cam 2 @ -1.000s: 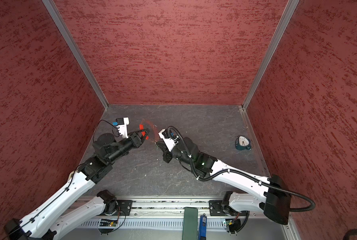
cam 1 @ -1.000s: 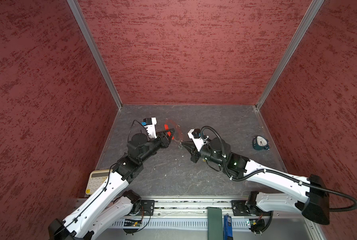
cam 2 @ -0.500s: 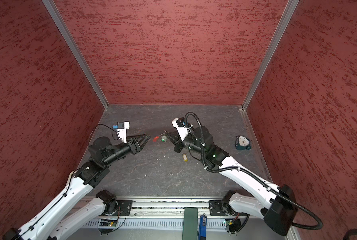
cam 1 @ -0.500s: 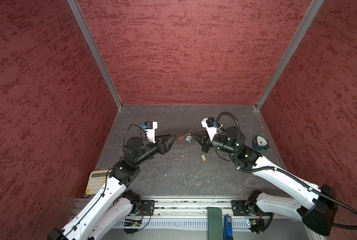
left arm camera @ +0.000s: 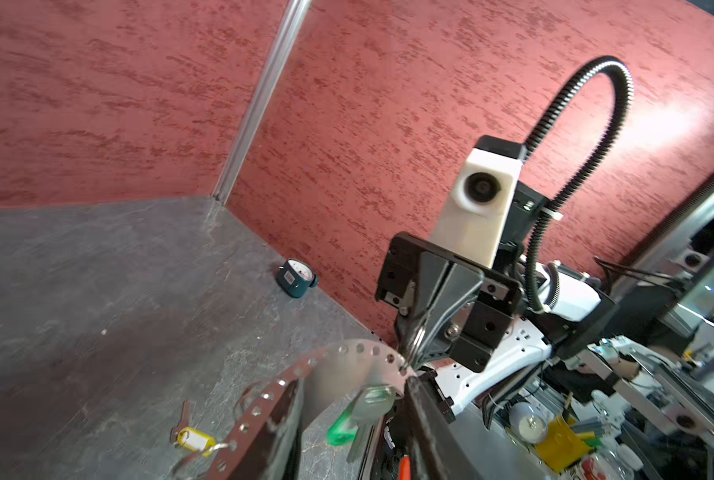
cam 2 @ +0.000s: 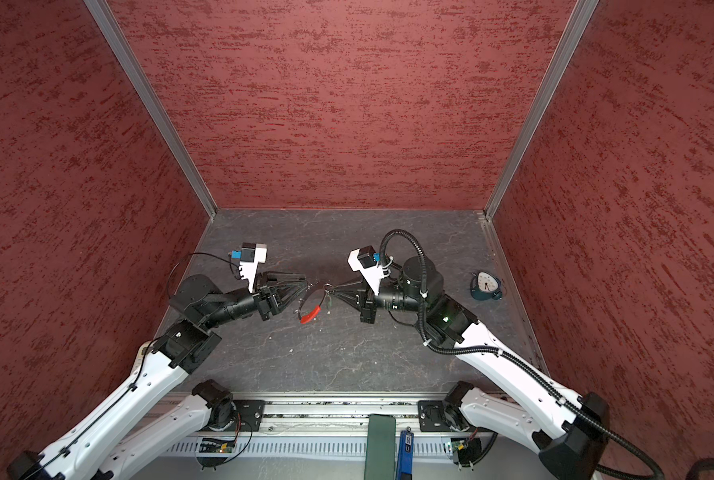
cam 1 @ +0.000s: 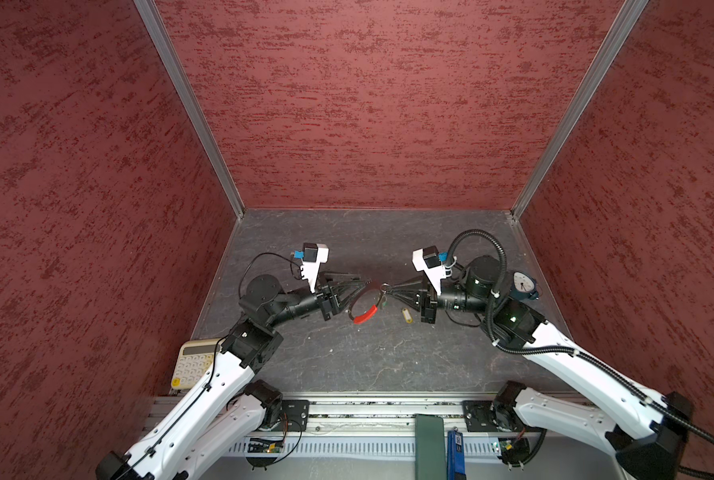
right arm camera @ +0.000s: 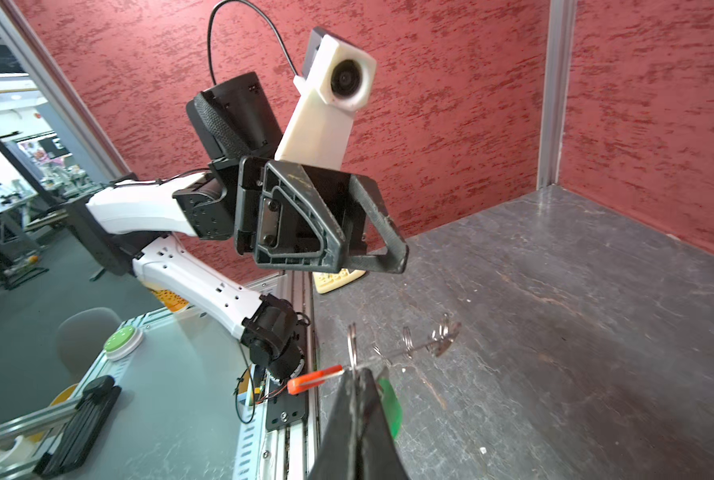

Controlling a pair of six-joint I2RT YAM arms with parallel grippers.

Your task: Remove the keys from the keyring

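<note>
1. We note the right hand (cam 1: 386, 287) with its jaws pressed together on the keyring (cam 1: 365, 314). It pinches the thin wire at the loop's upper end, and the loop hangs from that grip over the table (cam 1: 367, 365).
2. The red sleeve (cam 2: 310, 313) is the loop's lowest part. It hangs clear of the table.
3. The green key (right arm camera: 388, 401) dangles from the wire just beneath the right fingertips.
4. The yellow key (cam 1: 407, 314) lies flat on the table, off the keyring, between the red sleeve and the right wrist.
5. We find the left hand (right arm camera: 371, 253) with jaws apart and nothing between them, its tips just beside the loop.
6. A calculator (cam 1: 191, 368) sits at the table's front left, and a dial gauge (cam 1: 523, 286) sits by the right wall.
</note>
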